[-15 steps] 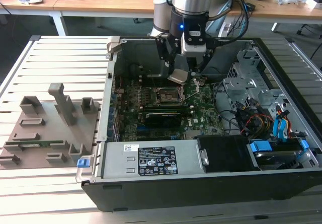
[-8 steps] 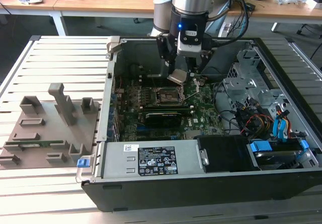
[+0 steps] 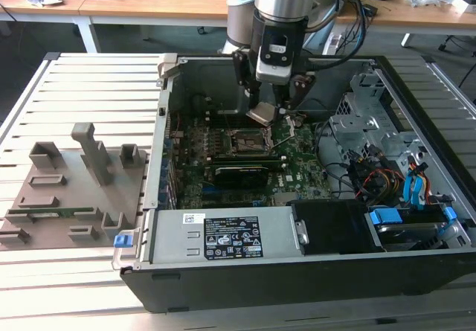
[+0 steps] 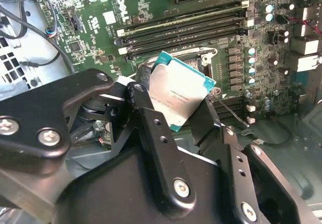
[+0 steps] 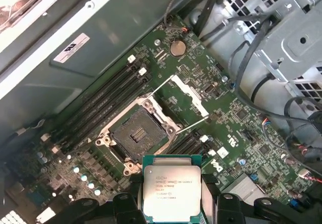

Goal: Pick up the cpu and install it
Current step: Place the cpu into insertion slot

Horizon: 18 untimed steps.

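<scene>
My gripper (image 3: 265, 102) hangs inside the open computer case (image 3: 312, 271), shut on the cpu (image 3: 262, 113), a flat square chip with a silvery top. The cpu (image 5: 171, 190) is clamped by its edges between the black fingers (image 5: 126, 209), green rim showing. In the second wrist view the cpu (image 4: 177, 94) sits tilted between two fingers (image 4: 151, 128). The dark open socket (image 5: 135, 133) with its metal frame lies on the green motherboard, a short way below and beside the chip. In the exterior view the socket (image 3: 244, 142) is just under the gripper.
A grey plastic fixture plate (image 3: 67, 190) with upright blocks lies on the slatted table at the exterior view's left. Drive cages and cables (image 3: 387, 160) fill the case's right side. A power supply (image 3: 230, 236) lines the near wall. Memory slots (image 5: 100, 103) flank the socket.
</scene>
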Available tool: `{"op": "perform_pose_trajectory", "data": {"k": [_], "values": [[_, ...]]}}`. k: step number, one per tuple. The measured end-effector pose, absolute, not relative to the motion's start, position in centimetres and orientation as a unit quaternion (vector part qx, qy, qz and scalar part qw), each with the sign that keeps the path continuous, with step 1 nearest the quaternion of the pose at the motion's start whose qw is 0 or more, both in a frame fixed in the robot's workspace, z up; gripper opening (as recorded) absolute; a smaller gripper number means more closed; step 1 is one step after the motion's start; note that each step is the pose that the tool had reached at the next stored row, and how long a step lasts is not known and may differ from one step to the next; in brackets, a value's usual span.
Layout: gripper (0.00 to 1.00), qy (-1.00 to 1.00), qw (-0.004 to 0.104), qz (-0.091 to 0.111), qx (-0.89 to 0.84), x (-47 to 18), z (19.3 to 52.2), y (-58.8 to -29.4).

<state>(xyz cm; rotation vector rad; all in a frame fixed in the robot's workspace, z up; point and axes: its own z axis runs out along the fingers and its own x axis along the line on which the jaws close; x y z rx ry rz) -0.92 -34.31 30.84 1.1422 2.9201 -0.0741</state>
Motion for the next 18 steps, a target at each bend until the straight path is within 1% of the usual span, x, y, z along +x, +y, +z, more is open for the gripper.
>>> {"op": "perform_pose_trajectory", "data": {"k": [18], "values": [[0.55, 0.899, 0.001, -0.025, 0.437, -0.92, 30.83, -34.31]]}}
